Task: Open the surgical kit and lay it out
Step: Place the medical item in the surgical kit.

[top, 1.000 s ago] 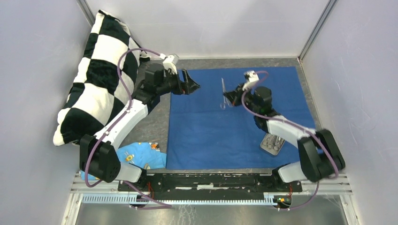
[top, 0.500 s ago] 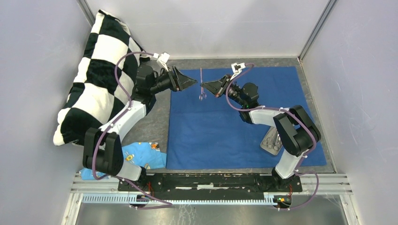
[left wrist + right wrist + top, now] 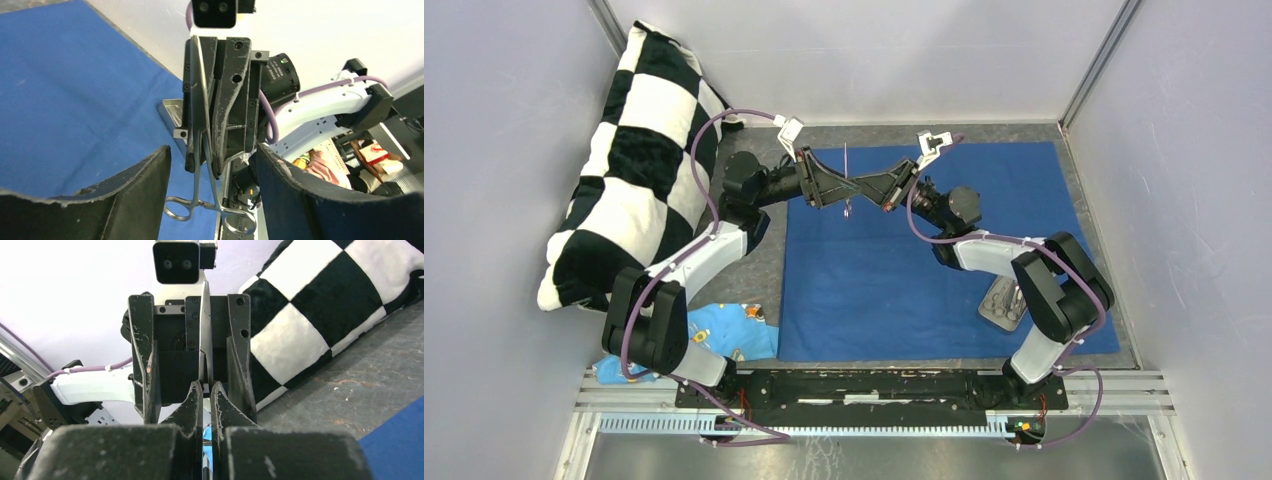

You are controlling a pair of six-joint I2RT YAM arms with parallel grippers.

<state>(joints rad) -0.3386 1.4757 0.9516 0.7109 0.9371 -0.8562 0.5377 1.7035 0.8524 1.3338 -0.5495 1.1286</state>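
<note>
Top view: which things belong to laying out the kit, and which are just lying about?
Job: dark blue wrap, steel tray, scissor-like instrument in the right gripper.
Lying about: checkered pillow, light blue cloth scrap.

We see a large black-and-white checkered pillow (image 3: 629, 165) leaning against the white wall (image 3: 504, 200) in the upper left of the overhead frame. Its lower end rests on the grey tabletop (image 3: 759, 265). In the lower left lies a crumpled light blue cloth scrap (image 3: 724, 330) printed with small orange marks. In the right wrist view the pillow fills the upper right, sitting on the scuffed grey surface.
</note>
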